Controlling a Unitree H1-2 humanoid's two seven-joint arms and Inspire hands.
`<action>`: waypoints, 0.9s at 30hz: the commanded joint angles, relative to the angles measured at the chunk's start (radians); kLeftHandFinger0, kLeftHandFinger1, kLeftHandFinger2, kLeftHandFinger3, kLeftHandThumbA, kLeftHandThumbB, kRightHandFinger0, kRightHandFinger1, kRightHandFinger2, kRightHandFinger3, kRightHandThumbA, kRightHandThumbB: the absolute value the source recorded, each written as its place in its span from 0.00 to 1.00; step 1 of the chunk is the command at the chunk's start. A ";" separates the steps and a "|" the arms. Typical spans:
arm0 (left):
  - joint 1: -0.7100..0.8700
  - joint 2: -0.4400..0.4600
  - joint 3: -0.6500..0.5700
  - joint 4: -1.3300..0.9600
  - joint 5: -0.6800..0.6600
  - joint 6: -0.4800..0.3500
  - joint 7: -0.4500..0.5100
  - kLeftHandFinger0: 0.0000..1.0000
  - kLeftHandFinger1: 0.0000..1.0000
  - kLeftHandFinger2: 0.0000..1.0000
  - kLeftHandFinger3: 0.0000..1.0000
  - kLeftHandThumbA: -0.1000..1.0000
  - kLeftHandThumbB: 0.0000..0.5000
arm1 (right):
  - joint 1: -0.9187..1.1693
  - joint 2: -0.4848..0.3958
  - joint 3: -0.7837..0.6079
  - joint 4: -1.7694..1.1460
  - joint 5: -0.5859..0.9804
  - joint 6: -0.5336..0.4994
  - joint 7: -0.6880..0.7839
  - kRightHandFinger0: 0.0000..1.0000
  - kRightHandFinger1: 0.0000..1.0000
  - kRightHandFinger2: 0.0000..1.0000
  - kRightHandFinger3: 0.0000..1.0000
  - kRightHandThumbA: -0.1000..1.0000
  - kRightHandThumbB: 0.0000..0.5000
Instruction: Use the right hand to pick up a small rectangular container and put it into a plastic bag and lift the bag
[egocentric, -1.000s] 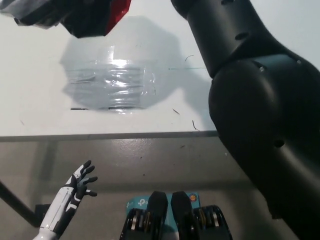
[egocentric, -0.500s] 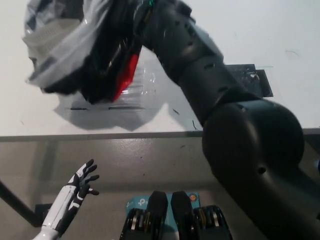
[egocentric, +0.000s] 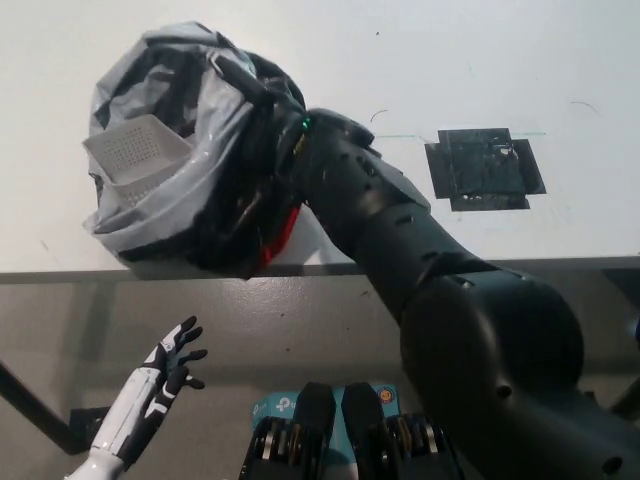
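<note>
A translucent grey plastic bag (egocentric: 170, 150) hangs bunched in front of the white table (egocentric: 500, 60), with my black right hand (egocentric: 262, 130) shut on its upper folds. Inside it a small white rectangular container (egocentric: 135, 150) with a perforated wall shows through the bag's open mouth. Something red (egocentric: 282, 232) shows at the bag's lower right. My white left hand (egocentric: 172, 362) rests open at the lower left, below the table's front edge, far from the bag.
A dark square patch (egocentric: 485, 168) lies on the table at the right. The table's front edge (egocentric: 560, 264) runs across the middle of the picture, with grey floor (egocentric: 300, 330) below it.
My right arm has come down and toward me with the bag, which now hangs lower in the picture and covers the taped patch on the table. The left hand has barely moved.
</note>
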 joint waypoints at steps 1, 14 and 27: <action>-0.019 0.022 -0.005 -0.028 0.019 -0.024 -0.008 0.64 0.84 1.00 1.00 1.00 0.66 | -0.049 -0.026 0.095 0.000 -0.090 -0.023 -0.024 0.47 0.69 1.00 1.00 0.23 0.40; -0.030 0.020 -0.006 -0.033 0.023 -0.018 -0.009 0.63 0.82 1.00 1.00 1.00 0.73 | -0.099 -0.111 0.558 -0.026 -0.366 -0.032 0.082 1.00 1.00 1.00 1.00 0.78 1.00; -0.036 0.015 -0.004 -0.032 0.006 -0.026 -0.014 0.65 0.83 1.00 1.00 0.97 0.69 | -0.192 -0.163 0.660 -0.048 -0.432 -0.006 0.146 1.00 1.00 1.00 1.00 0.91 0.88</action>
